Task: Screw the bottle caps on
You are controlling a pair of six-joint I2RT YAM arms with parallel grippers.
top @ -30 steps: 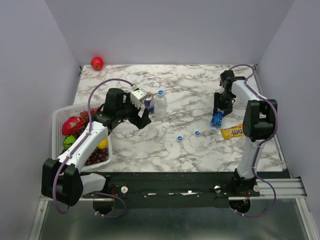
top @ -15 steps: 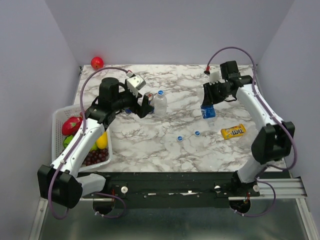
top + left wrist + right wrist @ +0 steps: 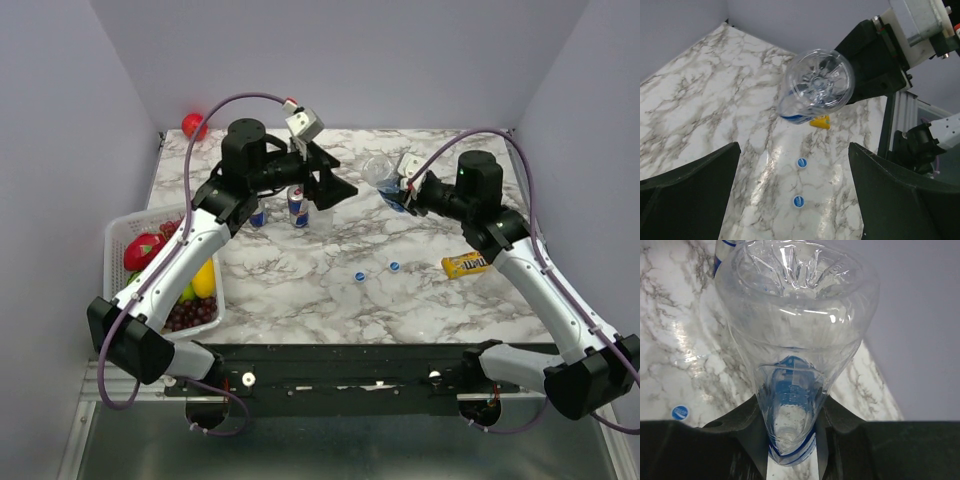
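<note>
nearest the arm bases, two small round blue caps (image 3: 359, 277) (image 3: 394, 266) lie flat on the marble table (image 3: 300, 290), near each other and apart from everything else; a white basket (image 3: 118, 238) of fruit sits at the left edge and a yellow packet (image 3: 465, 264) lies to the right. above and beyond the caps, the right gripper (image 3: 405, 190) is clamped on a clear plastic bottle (image 3: 380, 172) with a blue label band, holding it off the table, tipped over with its base pointing toward the left arm. the left gripper (image 3: 330, 180) hangs in the air facing it, jaws spread wide and holding nothing. two blue-and-silver cans (image 3: 258, 215) (image 3: 297, 205) stand below it, and a red ball (image 3: 192, 125) rests in the far left corner. the right wrist view alone shows the grip itself: the bottle's labelled waist (image 3: 790, 440) pinched thin between the dark fingers (image 3: 747, 435), the wall creased; the mouth is hidden there, so whether it is capped cannot be told. the left wrist view alone shows the bottle's moulded star-shaped base (image 3: 817, 80) head-on, between its own wide-apart fingers (image 3: 690, 200), with both caps (image 3: 801, 162) (image 3: 798, 201) on the table below
</note>
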